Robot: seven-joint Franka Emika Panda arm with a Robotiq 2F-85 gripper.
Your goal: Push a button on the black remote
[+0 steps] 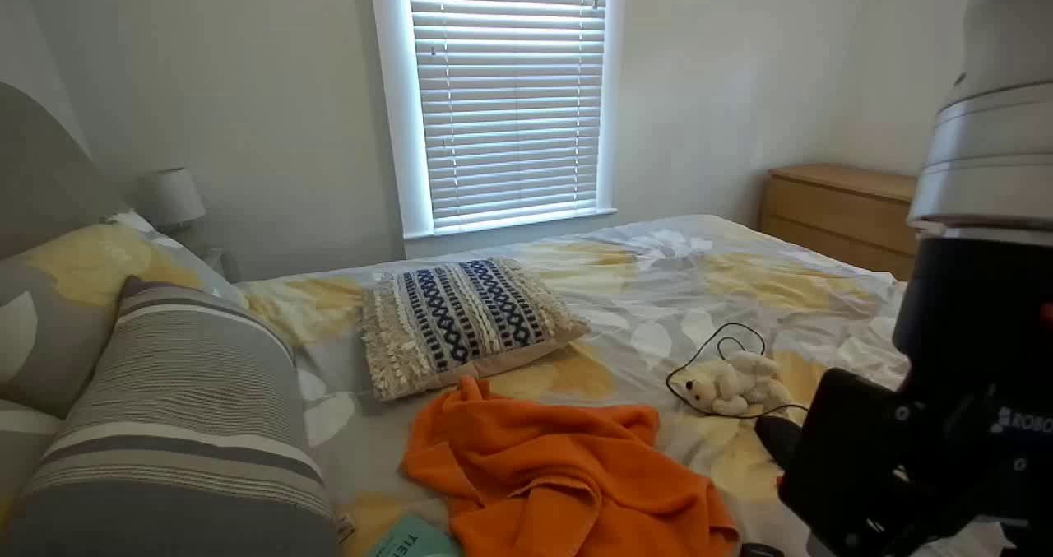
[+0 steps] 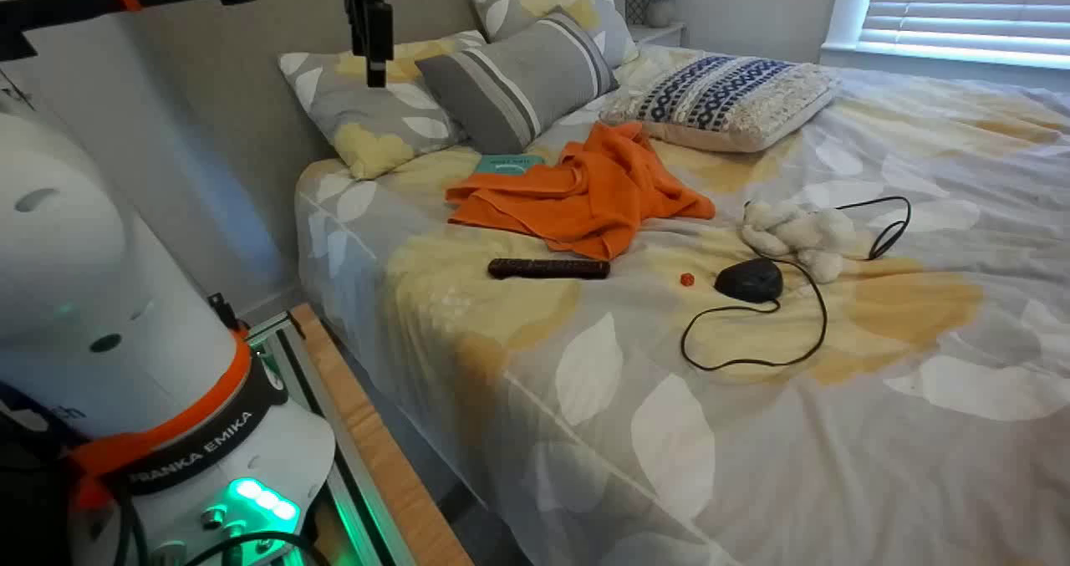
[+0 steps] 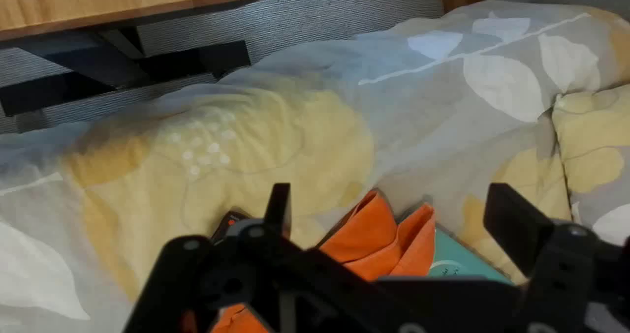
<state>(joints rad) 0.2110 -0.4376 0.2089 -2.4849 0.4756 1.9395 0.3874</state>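
The black remote (image 2: 548,269) is a thin dark bar lying flat on the bed, in front of the orange cloth. In the wrist view one end of the remote (image 3: 229,222), with a red button, shows beside the left finger; the rest is hidden behind the gripper. A dark end of it (image 1: 761,550) shows at the bottom edge of an exterior view. My gripper (image 3: 393,210) is open and empty, its fingers wide apart above the cloth. In an exterior view the gripper (image 2: 378,68) hangs high at the top, well above the bed and apart from the remote.
An orange cloth (image 2: 598,190) lies crumpled behind the remote, over part of a teal book (image 2: 508,164). A small red die (image 2: 687,279), a black mouse (image 2: 750,281) with looped cable, and a white plush toy (image 2: 798,232) lie to one side. The patterned pillow (image 2: 723,102) lies farther back.
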